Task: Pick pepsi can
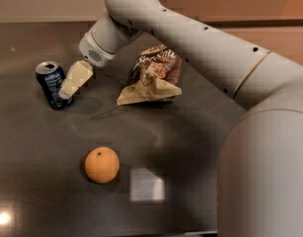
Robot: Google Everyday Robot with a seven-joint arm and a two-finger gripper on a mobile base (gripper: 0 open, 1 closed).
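The pepsi can (49, 84) is dark blue with a silver top and stands upright on the dark table at the left. My gripper (68, 89) is cream-coloured, at the end of the white arm that reaches in from the upper right. It hangs slanting down to the left, and its tip is in front of the can's right part, at about mid height. The can stands on the table, not lifted.
An orange (101, 165) lies on the dark table (200, 132) in front, below the can and to its right. A brown chip bag (153, 75) lies right of the gripper. A pale square reflection (147, 184) shows beside the orange. The table's front edge runs along the bottom.
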